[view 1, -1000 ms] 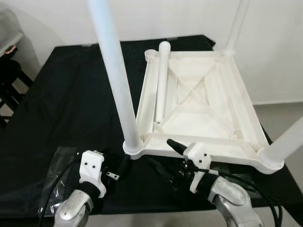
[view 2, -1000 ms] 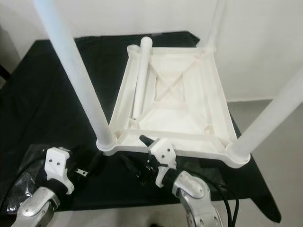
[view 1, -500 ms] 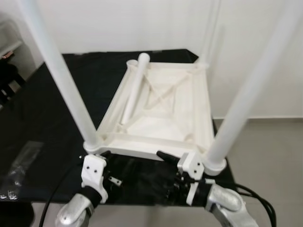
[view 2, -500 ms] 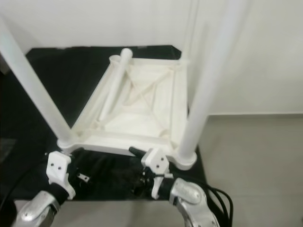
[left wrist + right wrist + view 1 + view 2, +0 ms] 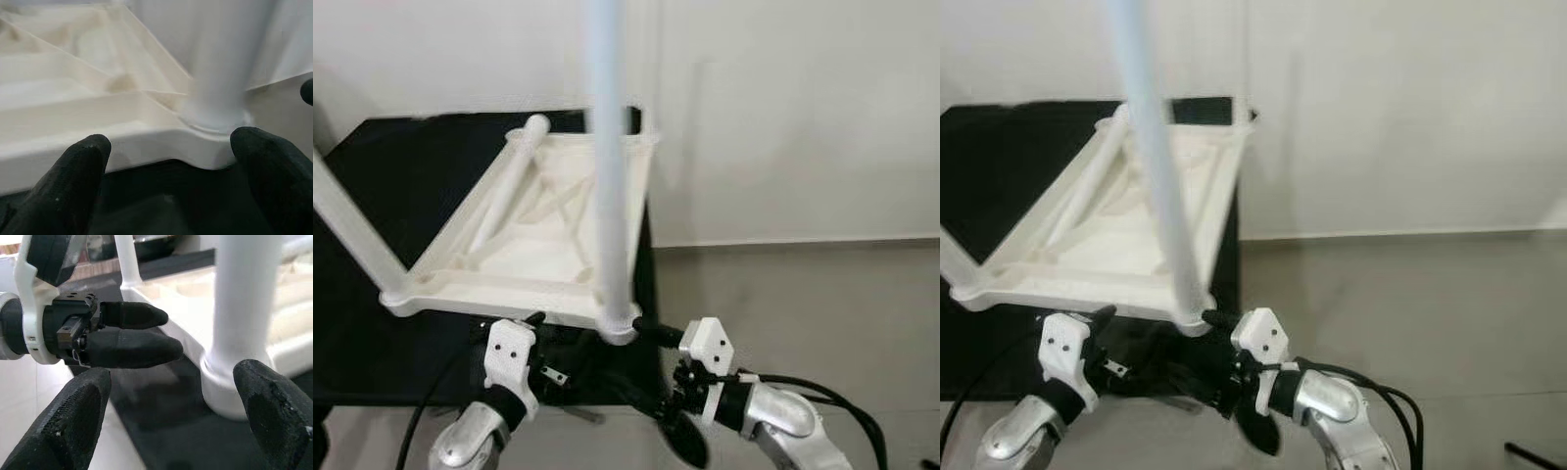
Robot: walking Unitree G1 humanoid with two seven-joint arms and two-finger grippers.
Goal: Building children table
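a white plastic children's table (image 5: 538, 250) lies upside down on a black-covered surface (image 5: 372, 196), its ribbed underside facing up. it sits at the right-hand end of that surface, its near right corner at the surface's edge beside the grey floor (image 5: 803, 294). one fitted leg (image 5: 607, 166) stands upright from that near right corner and runs out of the top of the picture; another fitted leg (image 5: 347, 235) rises slanting from the near left corner. a loose leg (image 5: 509, 186) lies inside the upturned frame, along its left side, with its rounded end resting on the far rim.

the left gripper (image 5: 524, 343) hangs just in front of the table's near rim, below the edge, with a white bracket on its wrist. in the left wrist view its fingers (image 5: 78, 181) are spread wide with nothing between them, pointing at the rim and the socket of the upright leg. the right gripper (image 5: 666, 392) is low beside the near right corner, over the edge of the black surface. in the right wrist view its fingertips (image 5: 73, 421) are wide apart and hold nothing, with the leg's base and the left gripper's two black fingers ahead of them. a pale wall (image 5: 783, 117) stands behind.
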